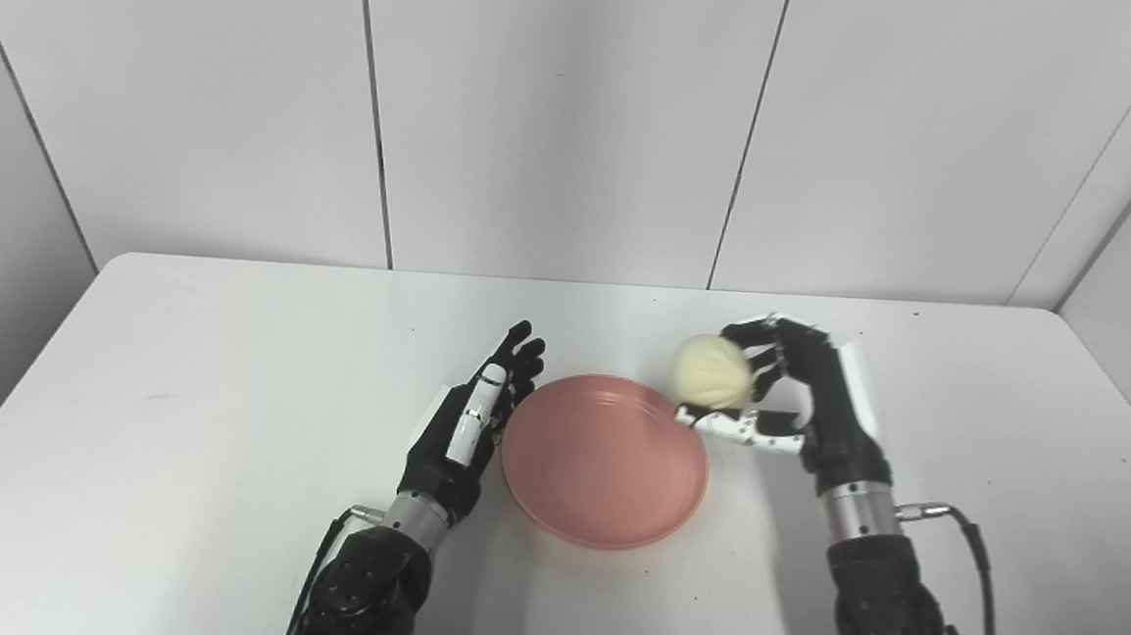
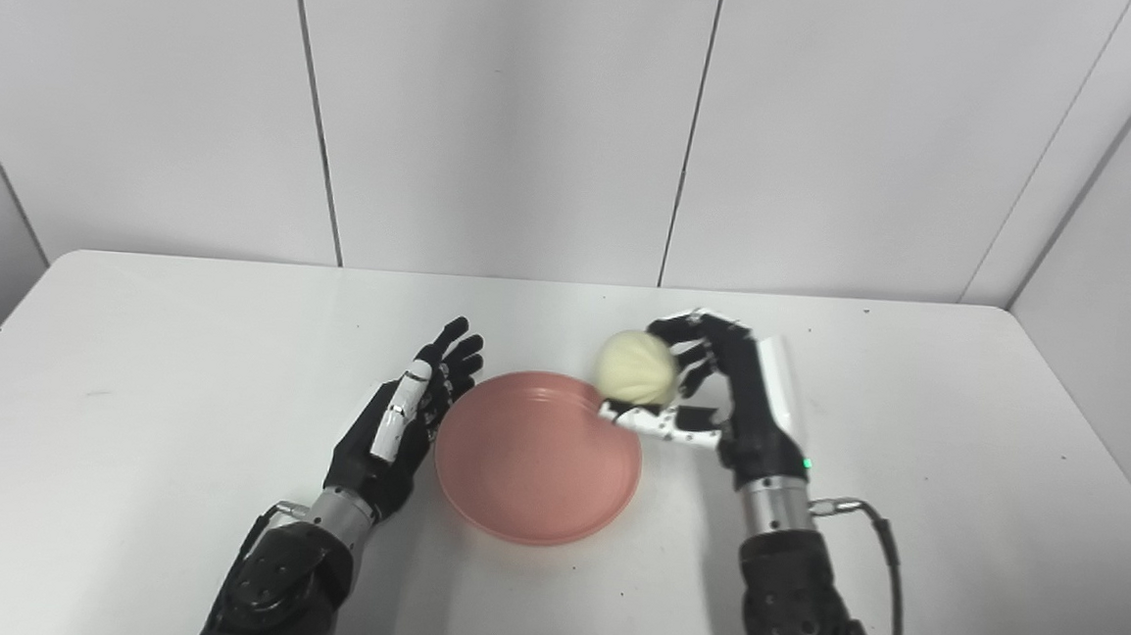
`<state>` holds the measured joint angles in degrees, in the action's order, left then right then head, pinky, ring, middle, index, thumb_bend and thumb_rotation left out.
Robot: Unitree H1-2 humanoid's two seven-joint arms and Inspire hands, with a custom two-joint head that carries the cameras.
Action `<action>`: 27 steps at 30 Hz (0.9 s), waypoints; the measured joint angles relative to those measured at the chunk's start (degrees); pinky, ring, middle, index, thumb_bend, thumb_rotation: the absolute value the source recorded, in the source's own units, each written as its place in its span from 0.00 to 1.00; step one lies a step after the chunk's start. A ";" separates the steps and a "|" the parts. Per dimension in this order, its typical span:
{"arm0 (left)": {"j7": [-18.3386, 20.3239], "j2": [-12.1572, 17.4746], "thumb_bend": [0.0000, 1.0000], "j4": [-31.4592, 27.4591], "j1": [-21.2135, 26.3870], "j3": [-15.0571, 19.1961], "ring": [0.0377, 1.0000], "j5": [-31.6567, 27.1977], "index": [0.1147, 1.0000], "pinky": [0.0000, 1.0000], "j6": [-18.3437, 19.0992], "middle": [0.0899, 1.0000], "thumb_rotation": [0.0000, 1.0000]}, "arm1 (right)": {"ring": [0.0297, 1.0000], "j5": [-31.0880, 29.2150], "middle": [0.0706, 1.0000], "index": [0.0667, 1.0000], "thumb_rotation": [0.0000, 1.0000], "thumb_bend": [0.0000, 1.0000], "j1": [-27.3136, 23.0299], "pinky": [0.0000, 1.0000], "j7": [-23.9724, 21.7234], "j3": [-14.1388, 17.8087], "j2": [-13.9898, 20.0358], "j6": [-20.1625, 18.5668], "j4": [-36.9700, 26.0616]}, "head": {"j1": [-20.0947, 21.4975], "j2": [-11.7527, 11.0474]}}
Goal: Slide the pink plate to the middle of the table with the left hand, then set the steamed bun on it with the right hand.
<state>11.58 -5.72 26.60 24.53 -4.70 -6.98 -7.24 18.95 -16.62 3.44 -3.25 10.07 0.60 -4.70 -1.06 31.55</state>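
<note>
The pink plate lies near the middle of the white table. My left hand rests upright against the plate's left rim, fingers straight and apart, holding nothing. My right hand is shut on the pale yellow steamed bun, fingers curled over its far side and thumb beneath. The bun hangs just above the plate's right rear rim. In the right eye view the bun and the plate appear the same way.
Grey wall panels stand behind the table's far edge. A cable loops off my right forearm. Bare tabletop stretches to the left and right of both arms.
</note>
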 measured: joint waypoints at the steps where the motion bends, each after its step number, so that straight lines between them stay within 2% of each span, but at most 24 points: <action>1: 0.00 0.02 0.47 -0.08 -0.04 0.01 0.97 0.00 0.94 1.00 0.00 0.95 0.98 | 0.43 0.05 0.50 0.41 0.00 0.51 0.20 0.27 -0.17 -0.60 -0.62 0.00 -0.15 | 0.79 0.18; 6: 0.00 0.01 0.46 -1.48 -0.72 -0.23 0.96 0.00 0.93 0.99 0.10 0.94 1.00 | 0.43 1.69 0.50 0.41 0.00 0.51 0.31 0.25 -0.38 -3.00 -2.77 0.00 0.86 | 2.46 0.35; 12: 0.28 0.15 0.45 -1.79 -1.12 -0.19 0.96 -0.27 0.93 0.99 0.12 0.94 1.00 | 0.44 3.69 0.50 0.41 0.00 0.51 0.88 0.29 -0.21 -4.27 -2.76 0.03 5.99 | 2.82 0.27; 15: 0.42 0.34 0.46 -1.82 -1.15 -0.16 0.96 -0.31 0.93 0.98 0.21 0.94 0.99 | 0.43 5.19 0.51 0.41 0.00 0.51 0.92 0.28 -0.08 -4.74 -2.70 0.03 6.25 | 3.08 0.27; 19: 0.60 0.33 0.47 -1.78 -1.14 -0.08 0.95 -0.32 0.92 0.98 0.22 0.94 0.97 | 0.44 6.02 0.51 0.42 0.00 0.51 0.89 0.32 -0.08 -5.37 -2.65 0.13 6.59 | 3.43 0.09; 24: 0.86 0.33 0.46 -1.87 -1.15 0.04 0.96 -0.69 0.92 0.99 0.36 0.94 0.97 | 0.44 7.06 0.51 0.41 0.00 0.51 0.86 0.30 -0.04 -5.83 -2.30 1.34 9.24 | 3.61 0.18; 27: 1.12 0.32 0.47 -2.01 -1.15 0.12 0.96 -0.95 0.92 0.99 0.66 0.94 0.96 | 0.41 7.61 0.52 0.42 0.00 0.51 0.86 0.35 0.03 -6.04 -2.07 2.10 9.71 | 4.05 0.18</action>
<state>12.70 -5.39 24.60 23.38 -4.57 -7.93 -6.59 26.56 -15.76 3.46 -9.29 8.00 2.70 5.01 2.99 31.73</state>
